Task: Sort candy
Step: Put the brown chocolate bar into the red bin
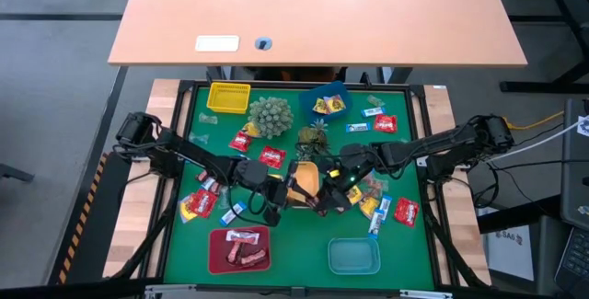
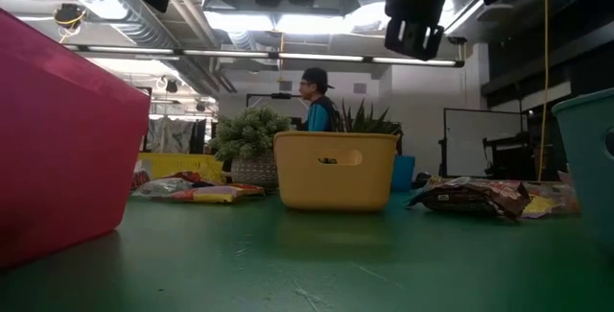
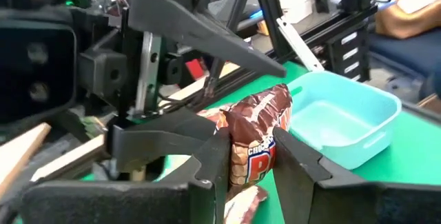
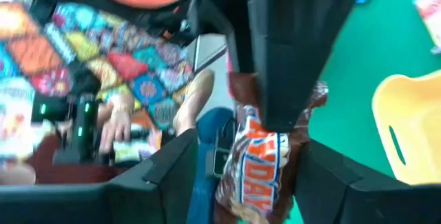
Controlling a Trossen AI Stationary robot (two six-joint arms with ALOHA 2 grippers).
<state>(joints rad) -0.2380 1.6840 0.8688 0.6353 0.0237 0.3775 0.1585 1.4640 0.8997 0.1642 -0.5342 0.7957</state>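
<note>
In the left wrist view my left gripper (image 3: 251, 158) is shut on a brown wrapped candy (image 3: 260, 124). It hangs in mid-air over the middle of the green table, beside the small yellow tray (image 1: 306, 178). My right gripper (image 4: 251, 176) faces it from the table's right and is open. Its two fingers stand wide on either side of the same brown candy (image 4: 265, 151), with a gap showing on one side. In the high view both grippers (image 1: 317, 193) meet tip to tip, and the candy is hidden between them. My left gripper pinches the brown candy between its two fingers, on the wrapper's two flat faces near one end (image 3: 241, 162). The fingers come about level from the table's left. The rest of the wrapper (image 3: 272, 107) sticks out past the fingertips, clear of the table.
A red tray (image 1: 213, 253) with brown-pink candy and a teal tray (image 1: 354, 269) stand at the near edge. A blue tray (image 1: 327, 92) and a yellow tray (image 1: 228, 97) stand at the far edge, by a spiky green ball (image 1: 270, 115). Loose candy (image 1: 198, 204) lies on both sides.
</note>
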